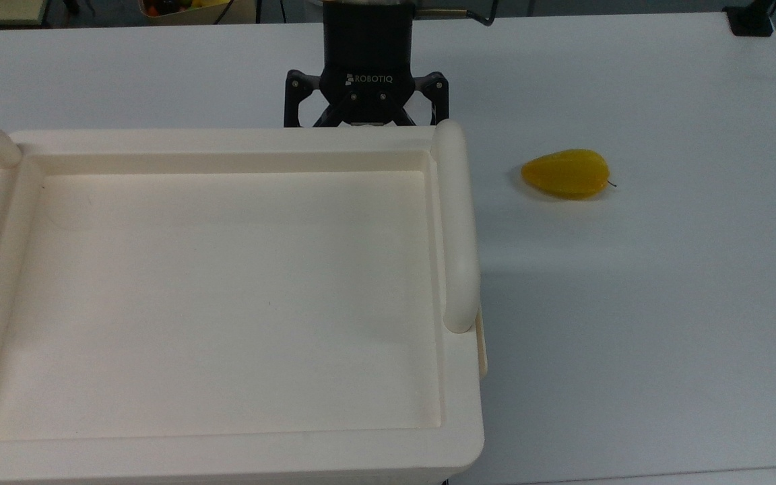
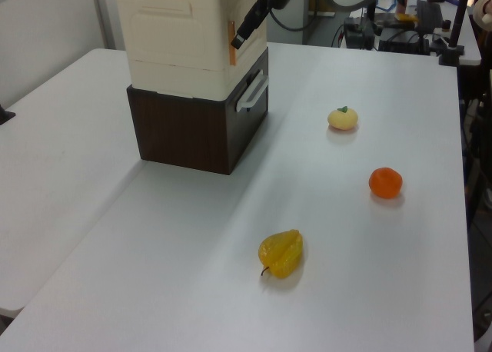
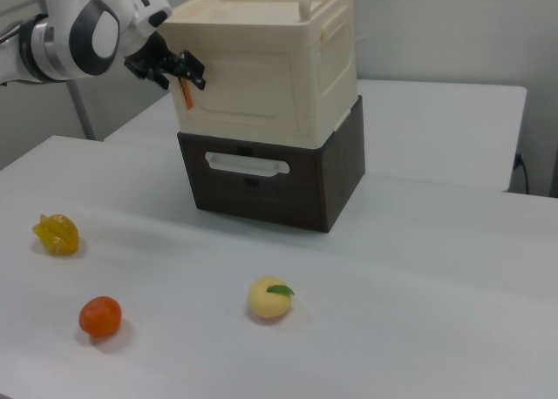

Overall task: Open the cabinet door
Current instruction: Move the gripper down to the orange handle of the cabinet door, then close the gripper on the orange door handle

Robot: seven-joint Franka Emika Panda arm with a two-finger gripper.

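The cream cabinet (image 3: 331,59) stands on a dark brown drawer unit. Its recessed top (image 1: 226,303) has rounded bar handles on two sides. In the right view the cabinet door (image 3: 244,84) is the flat front panel, with a small orange-brown fitting (image 3: 185,92) at its left edge. My gripper (image 3: 179,72) is open at that edge, its black fingers straddling the fitting's top. In the left view the gripper (image 2: 240,38) hangs against the same fitting (image 2: 231,43). From above, its black body (image 1: 366,91) sits just behind the cabinet's far rim, which hides the fingertips.
The brown drawer unit (image 3: 261,185) has a pale handle. On the white table (image 1: 664,303) lie a yellow starfruit-like fruit (image 1: 566,174), an orange (image 2: 385,182) and a pale yellow round fruit (image 2: 342,118). Desks with equipment stand beyond the table's far end.
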